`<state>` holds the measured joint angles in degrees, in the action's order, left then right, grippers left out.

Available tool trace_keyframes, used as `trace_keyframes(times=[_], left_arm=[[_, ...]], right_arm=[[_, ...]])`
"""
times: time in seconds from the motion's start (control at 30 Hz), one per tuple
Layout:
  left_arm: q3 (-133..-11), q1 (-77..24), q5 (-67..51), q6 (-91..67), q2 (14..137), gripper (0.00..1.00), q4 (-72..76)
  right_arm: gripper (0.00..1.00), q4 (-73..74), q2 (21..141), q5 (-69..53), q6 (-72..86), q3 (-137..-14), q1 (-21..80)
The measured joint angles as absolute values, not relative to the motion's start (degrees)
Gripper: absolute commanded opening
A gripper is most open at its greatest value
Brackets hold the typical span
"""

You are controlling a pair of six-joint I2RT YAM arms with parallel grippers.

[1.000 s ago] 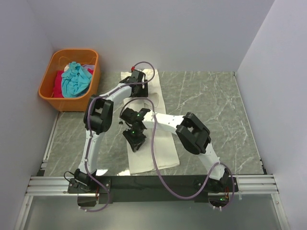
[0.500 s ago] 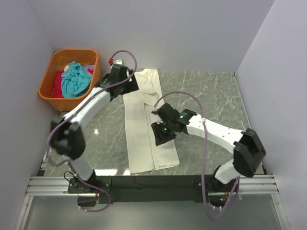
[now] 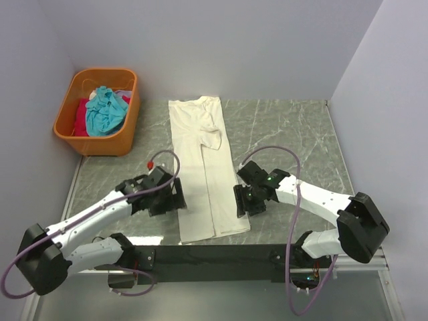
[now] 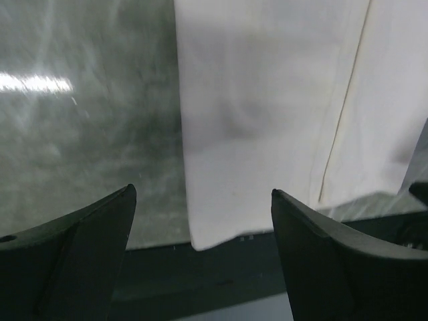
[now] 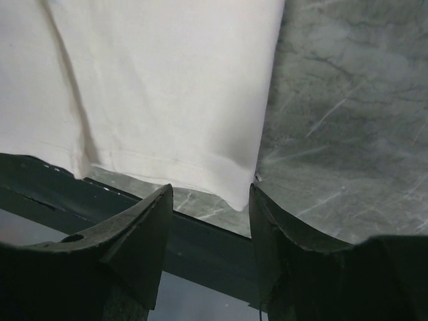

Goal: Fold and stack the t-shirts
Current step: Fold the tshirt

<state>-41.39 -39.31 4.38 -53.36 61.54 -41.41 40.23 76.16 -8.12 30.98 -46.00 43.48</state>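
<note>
At lower centre the left claw (image 3: pixel 175 198), wide apart, and the right claw (image 3: pixel 243 200), less apart, both empty, flank the near hem of the cream t-shirt (image 3: pixel 204 177), a long strip lying up the surface (image 3: pixel 287 134). Wrist views show its hem corners; only the top view shows the teal t-shirt (image 3: pixel 105 110), upper left.

The left arm (image 3: pixel 100 214) and right arm (image 3: pixel 314 197) are showing white links and black joints. Purplish cables (image 3: pixel 289 231) are looping along them, a green light (image 3: pixel 268 178) glowing.
</note>
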Motion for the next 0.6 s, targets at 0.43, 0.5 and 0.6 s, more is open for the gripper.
trace_keyframes(times=[0.43,0.5,0.6], left_arm=[[-35.9,-48.3,-2.3,-62.2,67.7,0.75,-40.3],[-36.0,-49.1,-3.0,-62.0,71.2,0.72,-39.7],[-37.4,-50.9,-3.2,-61.8,75.8,0.68,-40.4]], right_arm=[[0.47,39.3,79.7,-10.2,32.8,-43.5,43.5],[0.47,39.3,80.6,-10.2,32.8,-43.5,43.5],[0.47,39.3,82.0,-10.3,32.8,-43.5,43.5]])
